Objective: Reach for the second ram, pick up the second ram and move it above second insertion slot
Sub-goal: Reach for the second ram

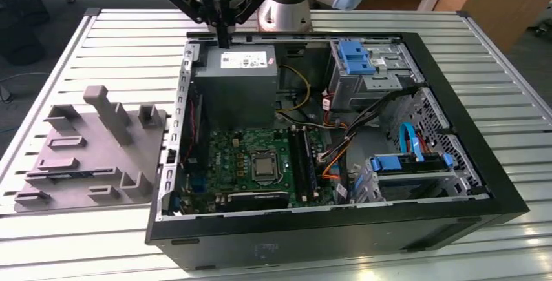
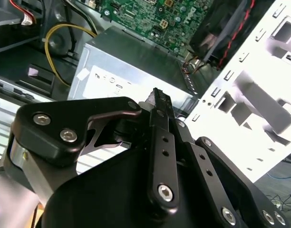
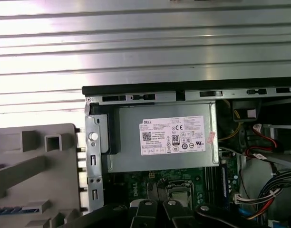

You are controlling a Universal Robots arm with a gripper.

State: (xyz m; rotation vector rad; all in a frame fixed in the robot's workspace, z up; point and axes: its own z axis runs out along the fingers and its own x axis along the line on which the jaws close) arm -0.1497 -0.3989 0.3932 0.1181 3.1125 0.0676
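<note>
Ram (image 3: 17, 209) thin, bluish chip row, in gray holder (image 3: 64, 166); claw (image 1: 222, 43) shut.

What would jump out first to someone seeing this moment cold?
An open computer case lies on the slatted table, motherboard exposed. The black gripper hangs above its power supply, and a grey fixture sits beside the case at the exterior view's left.

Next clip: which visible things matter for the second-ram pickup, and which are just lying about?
Job: gripper, over the power supply; second ram, apparently the stick in the grey holder; memory slots on the motherboard.
Lying about: drive cages; yellow cable; computer case.
</note>
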